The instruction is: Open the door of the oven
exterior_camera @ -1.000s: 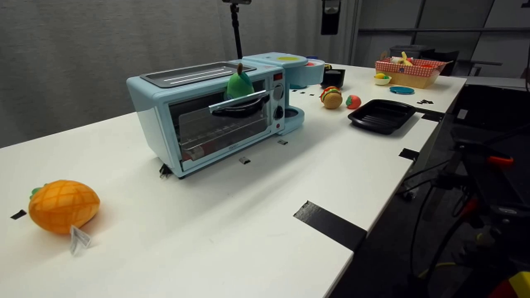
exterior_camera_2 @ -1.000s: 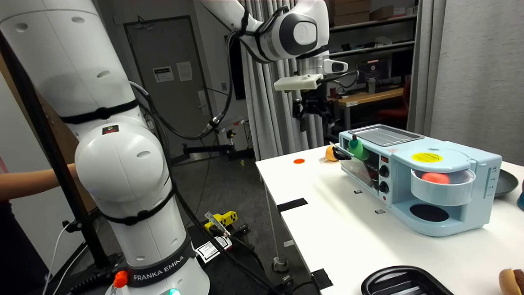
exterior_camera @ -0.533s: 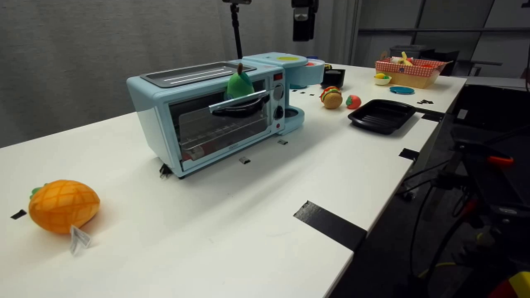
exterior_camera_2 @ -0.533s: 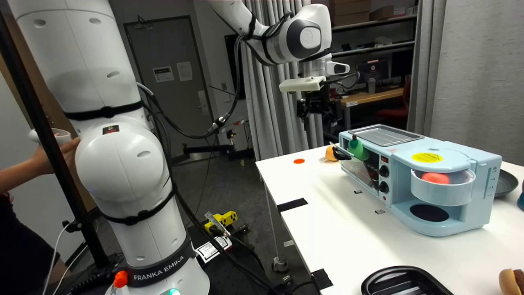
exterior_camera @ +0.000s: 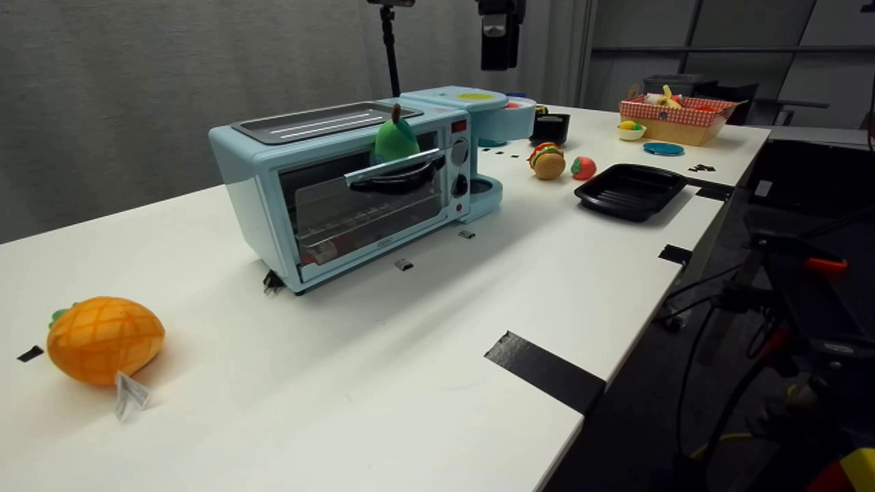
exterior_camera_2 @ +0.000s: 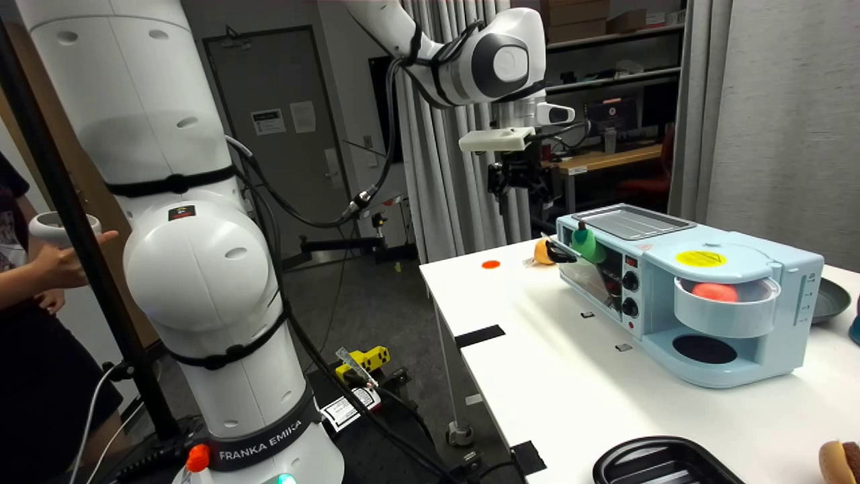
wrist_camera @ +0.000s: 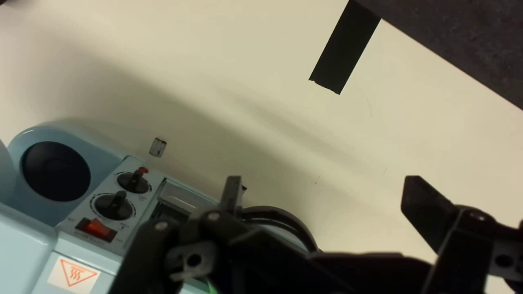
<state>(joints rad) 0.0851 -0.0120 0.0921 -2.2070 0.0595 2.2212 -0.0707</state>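
The light blue oven (exterior_camera: 239,198) stands on the white table; it also shows in an exterior view (exterior_camera_2: 732,259) and at lower left of the wrist view (wrist_camera: 24,241). Its glass door (exterior_camera: 369,215) is partly open, its top edge tilted outward. The dark handle (exterior_camera: 400,180) runs along that top edge; its curve shows in the wrist view (wrist_camera: 285,219), partly behind the gripper. My gripper (wrist_camera: 322,179) is open with nothing between the fingers. It hangs above and apart from the oven in an exterior view (exterior_camera_2: 524,202); part of it shows in an exterior view (exterior_camera: 499,51).
A green toy fruit (exterior_camera: 395,142) sits in the gap at the door's top. An orange toy (exterior_camera: 106,340) lies beside the oven. A black tray (exterior_camera: 632,191), a toy burger (exterior_camera: 548,164) and a red toy (exterior_camera: 584,168) are on the table. A basket (exterior_camera: 677,123) stands farther back.
My gripper has shifted left in one exterior view and slightly right and down in another, mostly in the earlier half second. The door and oven have not moved.
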